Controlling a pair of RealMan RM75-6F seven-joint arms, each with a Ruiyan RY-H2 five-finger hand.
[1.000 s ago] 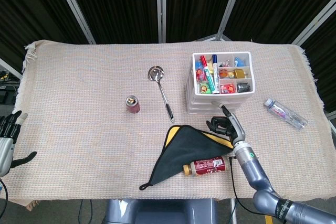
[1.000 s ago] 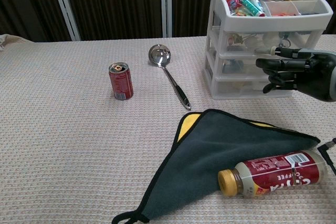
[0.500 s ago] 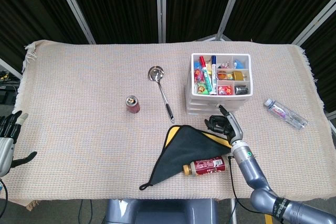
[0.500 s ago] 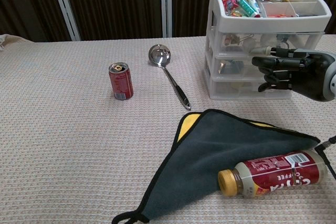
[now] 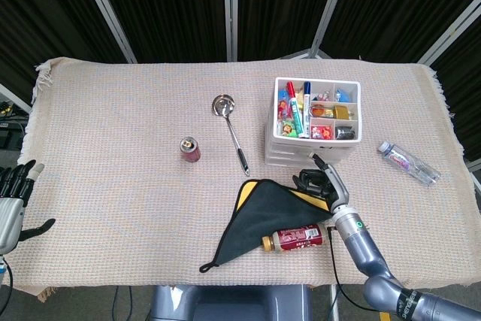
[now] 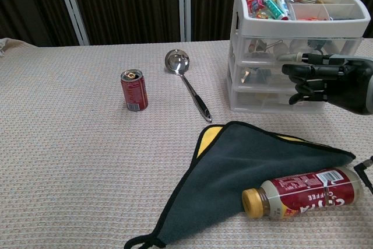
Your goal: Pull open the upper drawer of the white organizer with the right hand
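Now your right hand (image 6: 329, 83) sits at the front of the white organizer (image 6: 294, 45), fingers curled toward the drawer fronts; you cannot tell whether they grip the upper drawer (image 6: 274, 46). The organizer stands on the bench (image 5: 135, 163) at the far right, just behind the dark cloth (image 6: 245, 167). Your left hand (image 5: 11, 201) hangs open off the bench's left edge.

White organizer (image 6: 294, 24); red can (image 6: 134, 90); dark-grey cloth (image 6: 250, 170), yellow underside.
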